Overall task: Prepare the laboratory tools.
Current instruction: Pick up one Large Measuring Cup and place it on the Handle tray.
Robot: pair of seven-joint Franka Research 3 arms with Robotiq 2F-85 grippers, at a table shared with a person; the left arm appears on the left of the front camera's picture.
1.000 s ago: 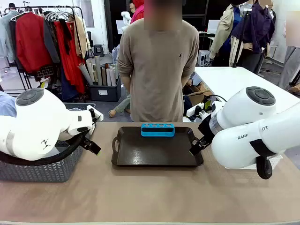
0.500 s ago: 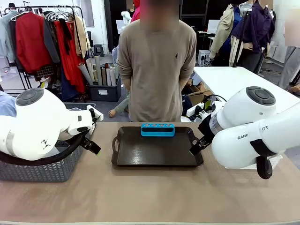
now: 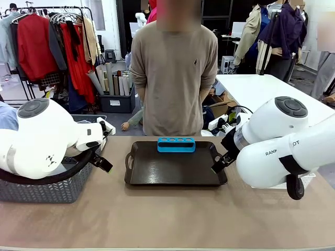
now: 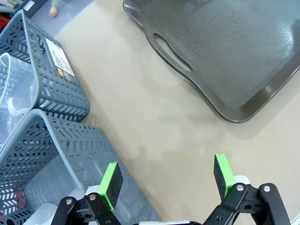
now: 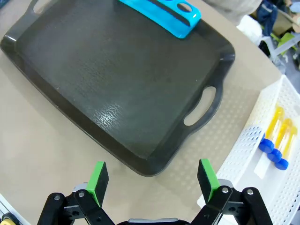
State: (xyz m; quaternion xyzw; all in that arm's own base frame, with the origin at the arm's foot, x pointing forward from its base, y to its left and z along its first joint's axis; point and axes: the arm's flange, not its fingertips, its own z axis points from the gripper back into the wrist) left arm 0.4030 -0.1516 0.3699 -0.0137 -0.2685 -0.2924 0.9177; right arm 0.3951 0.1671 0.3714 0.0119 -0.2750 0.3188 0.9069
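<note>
Currently the right gripper (image 5: 153, 180) is hanging with jaws released, and the blue-capped tubes (image 5: 276, 133) are lying slantwise in the white basket (image 5: 241, 145) at its wrist view's right edge.

Clothes rack (image 3: 47, 42) far left, white table (image 3: 261, 89) far right, possibly rolled sheets (image 3: 111, 78) between

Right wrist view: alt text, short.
The open right hand hovers above the table by a corner of the dark tray, which carries a blue rack at its far edge. Yellow blue-capped tubes lie in a white basket beside the tray.
</note>
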